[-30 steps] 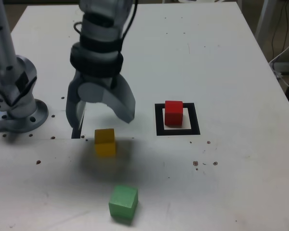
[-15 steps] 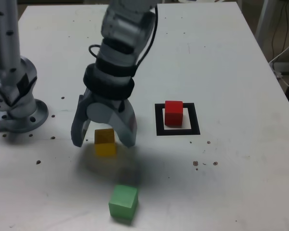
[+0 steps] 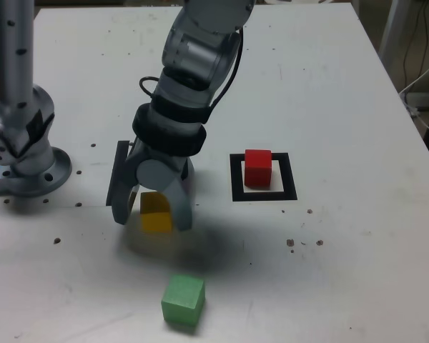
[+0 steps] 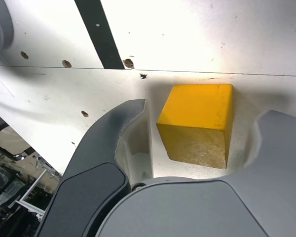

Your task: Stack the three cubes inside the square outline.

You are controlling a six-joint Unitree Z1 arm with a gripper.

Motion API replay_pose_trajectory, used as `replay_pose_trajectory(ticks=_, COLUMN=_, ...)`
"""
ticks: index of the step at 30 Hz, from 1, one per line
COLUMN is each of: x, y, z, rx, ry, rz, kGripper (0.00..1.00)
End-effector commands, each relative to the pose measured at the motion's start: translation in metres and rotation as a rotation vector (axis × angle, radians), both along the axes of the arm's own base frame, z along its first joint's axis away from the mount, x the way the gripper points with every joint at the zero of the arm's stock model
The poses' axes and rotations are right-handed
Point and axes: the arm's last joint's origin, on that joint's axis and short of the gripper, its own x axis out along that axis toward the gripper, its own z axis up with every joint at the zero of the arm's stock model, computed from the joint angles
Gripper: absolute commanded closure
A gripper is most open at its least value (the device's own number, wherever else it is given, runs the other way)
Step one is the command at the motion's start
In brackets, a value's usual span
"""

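Matte yellow cube (image 4: 195, 106): at eight o'clock from the black square outline (image 3: 237, 187), exterior view; probably light, rigid, modestly grippy. Grey curved-fingered gripper (image 3: 151, 221): jaws parted about it, holding nothing. Suggested grasp: opposite upright faces, centred.

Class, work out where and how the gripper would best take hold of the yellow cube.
Probably by two opposite upright side faces, coming from above. The yellow cube sits flat on the table, its top uncovered, and its straight, flat sides suit the fingers of the open gripper, one on each side of it.
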Motion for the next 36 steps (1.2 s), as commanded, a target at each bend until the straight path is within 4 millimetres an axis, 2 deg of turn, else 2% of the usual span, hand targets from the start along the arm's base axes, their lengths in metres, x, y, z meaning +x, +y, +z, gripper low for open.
replay_pose_trajectory(ticks=1, x=0.001, y=0.0, z=-0.001, rx=-0.003, ry=-0.002, rz=-0.001, kGripper=0.76)
replay_pose_trajectory(ticks=21, x=0.003, y=0.0, z=0.005, rx=0.003, ry=-0.032, rz=-0.008, kGripper=0.76)
replay_pose_trajectory(ticks=27, x=0.009, y=0.005, z=0.026, rx=0.071, ry=-0.05, rz=-0.023, kGripper=0.76)
replay_pose_trajectory(ticks=31, x=0.022, y=0.013, z=0.045, rx=0.135, ry=-0.073, rz=-0.031, kGripper=0.76)
replay_pose_trajectory(ticks=36, x=0.039, y=0.021, z=0.06, rx=0.161, ry=-0.095, rz=-0.06, kGripper=0.76)
